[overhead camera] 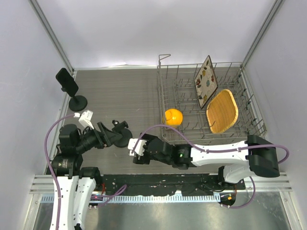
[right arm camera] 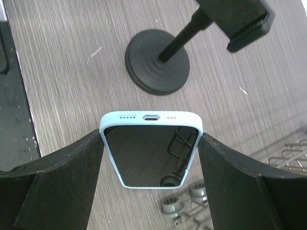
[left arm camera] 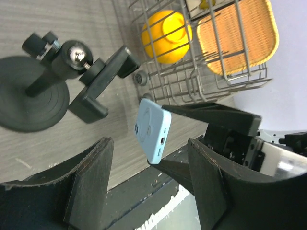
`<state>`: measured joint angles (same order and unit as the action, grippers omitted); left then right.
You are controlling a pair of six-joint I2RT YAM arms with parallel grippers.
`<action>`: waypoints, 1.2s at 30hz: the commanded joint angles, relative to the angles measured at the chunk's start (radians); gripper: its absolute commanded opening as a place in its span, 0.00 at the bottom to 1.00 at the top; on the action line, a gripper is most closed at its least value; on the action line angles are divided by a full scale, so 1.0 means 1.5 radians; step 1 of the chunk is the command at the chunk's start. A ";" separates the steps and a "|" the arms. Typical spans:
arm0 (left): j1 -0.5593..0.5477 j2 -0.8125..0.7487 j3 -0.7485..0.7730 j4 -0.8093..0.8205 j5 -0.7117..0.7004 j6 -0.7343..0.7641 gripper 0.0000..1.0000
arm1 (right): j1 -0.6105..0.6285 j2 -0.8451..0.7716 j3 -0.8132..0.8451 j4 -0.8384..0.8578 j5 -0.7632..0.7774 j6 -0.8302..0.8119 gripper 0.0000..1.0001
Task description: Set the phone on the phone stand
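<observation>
The phone (right arm camera: 151,153) was pale blue with a black screen, the stand (right arm camera: 157,61) black, the table (overhead camera: 120,91) grey and wood-grained, the cup (overhead camera: 173,116) yellow, the basket (overhead camera: 222,111) woven orange.

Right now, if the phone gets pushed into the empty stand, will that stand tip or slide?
Likely hard to tip: the stand has a wide round base flat on the table. Its clamp sits on a ball joint, so it may swivel when pressed.
</observation>
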<state>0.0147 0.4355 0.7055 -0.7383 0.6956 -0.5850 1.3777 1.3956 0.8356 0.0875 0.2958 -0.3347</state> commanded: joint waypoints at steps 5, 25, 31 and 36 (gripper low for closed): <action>-0.003 -0.007 0.001 -0.068 -0.010 0.028 0.64 | 0.002 0.043 0.095 0.126 0.002 -0.023 0.01; -0.054 0.043 0.041 -0.088 -0.037 0.067 0.53 | 0.010 0.113 0.303 -0.044 -0.030 -0.041 0.01; -0.071 0.078 0.064 -0.088 -0.037 0.072 0.53 | 0.021 0.151 0.389 -0.120 0.000 -0.037 0.01; -0.076 0.077 0.070 -0.083 -0.036 0.068 0.35 | 0.024 0.155 0.412 -0.134 0.004 -0.030 0.01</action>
<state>-0.0925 0.5529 0.7746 -0.8730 0.6479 -0.4911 1.4059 1.6482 1.3769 -0.1375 0.2722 -0.3794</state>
